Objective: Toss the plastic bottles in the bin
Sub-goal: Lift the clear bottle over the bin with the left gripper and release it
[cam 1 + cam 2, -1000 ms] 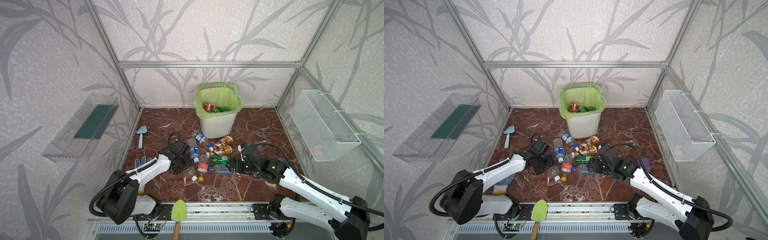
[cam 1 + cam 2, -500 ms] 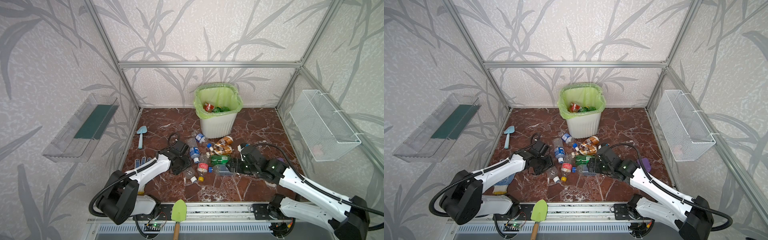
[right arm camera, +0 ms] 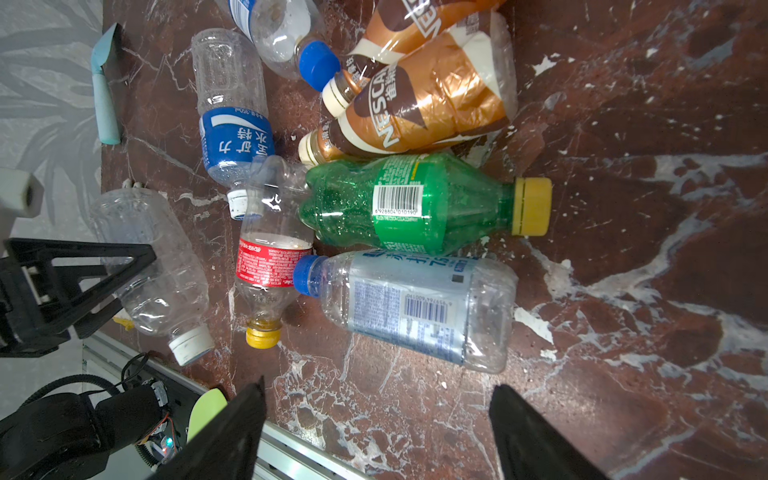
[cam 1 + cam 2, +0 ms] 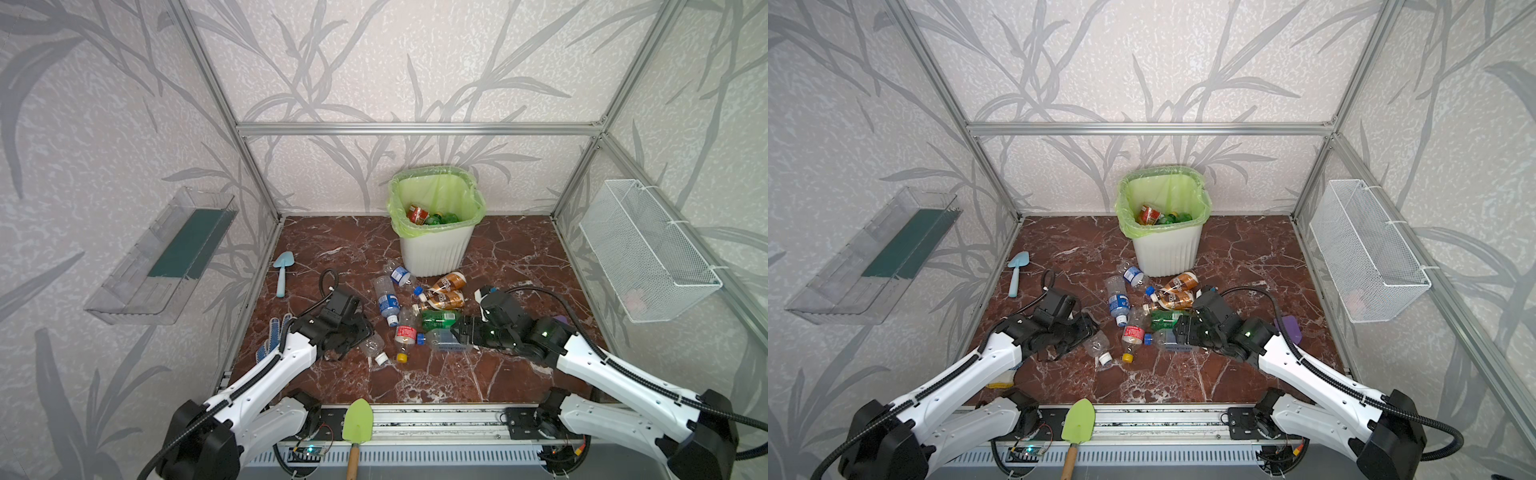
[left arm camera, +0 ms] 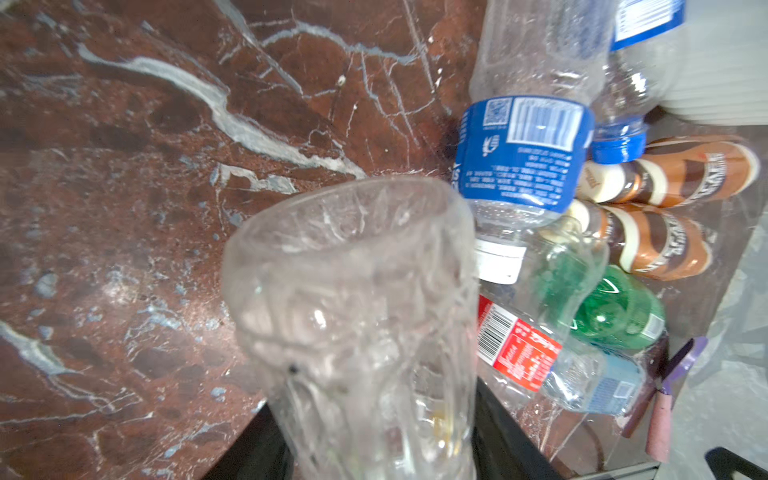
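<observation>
Clear crumpled bottle (image 5: 357,324) sits between my left gripper (image 3: 108,274) jaws, which straddle its body where it's widest; a firm squeeze I can't confirm. My right gripper (image 3: 374,432) hangs open over the pale-labelled bottle (image 3: 415,307). Bin (image 4: 434,253) waits just behind the pile.

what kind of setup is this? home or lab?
Likely a lab test cell, not a home: aluminium frame around wallpapered panels, two arms bolted to a rail, and staged props such as the bin on a marble-look floor.
</observation>
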`<state>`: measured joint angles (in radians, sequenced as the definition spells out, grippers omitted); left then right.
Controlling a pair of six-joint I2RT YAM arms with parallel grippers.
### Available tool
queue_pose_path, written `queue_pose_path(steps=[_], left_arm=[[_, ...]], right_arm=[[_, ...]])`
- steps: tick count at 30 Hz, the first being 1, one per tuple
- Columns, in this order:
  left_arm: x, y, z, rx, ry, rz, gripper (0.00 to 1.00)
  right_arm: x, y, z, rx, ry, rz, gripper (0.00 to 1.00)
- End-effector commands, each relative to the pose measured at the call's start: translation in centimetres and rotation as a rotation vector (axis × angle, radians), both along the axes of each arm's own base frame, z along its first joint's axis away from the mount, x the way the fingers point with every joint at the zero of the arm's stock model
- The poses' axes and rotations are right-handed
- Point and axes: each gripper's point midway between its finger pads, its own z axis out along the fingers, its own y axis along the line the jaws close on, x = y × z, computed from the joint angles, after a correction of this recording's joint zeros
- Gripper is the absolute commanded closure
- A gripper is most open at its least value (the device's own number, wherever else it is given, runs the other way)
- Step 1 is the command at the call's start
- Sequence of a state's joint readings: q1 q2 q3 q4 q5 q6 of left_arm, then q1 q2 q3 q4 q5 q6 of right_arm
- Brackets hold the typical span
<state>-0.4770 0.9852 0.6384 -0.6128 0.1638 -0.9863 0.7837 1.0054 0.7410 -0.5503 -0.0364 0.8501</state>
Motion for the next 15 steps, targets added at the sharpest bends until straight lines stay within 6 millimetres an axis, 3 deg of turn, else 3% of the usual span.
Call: queue_pose_path(steps=[1,5,8,11,15], left_arm=[[-0.2,0.5,1.5,-0.003,-0.046,0.001,0.40],[0.8,0.0,5.9,-0.031,-0.150,-0.027,0.40],[2.5,-1.0,10.3,-0.065,-0.243,-0.056,0.40],[5.3,-2.7,16.2,-0.102,-0.362,-0.096,0.40],[11.2,-6.4,28.3,-0.172,-0.593,-0.165,0.39]], right_arm=[[0.1,0.3,0.6,0.021,-0.009,-0.006,0.15],[0.1,-0.1,0.8,0.016,-0.021,-0.015,0.15],[0.0,-0.4,1.0,0.016,-0.030,-0.021,0.15],[0.0,-0.8,1.8,0.021,-0.047,-0.029,0.15],[-0.1,-1.6,3.6,0.028,-0.087,-0.044,0.15]])
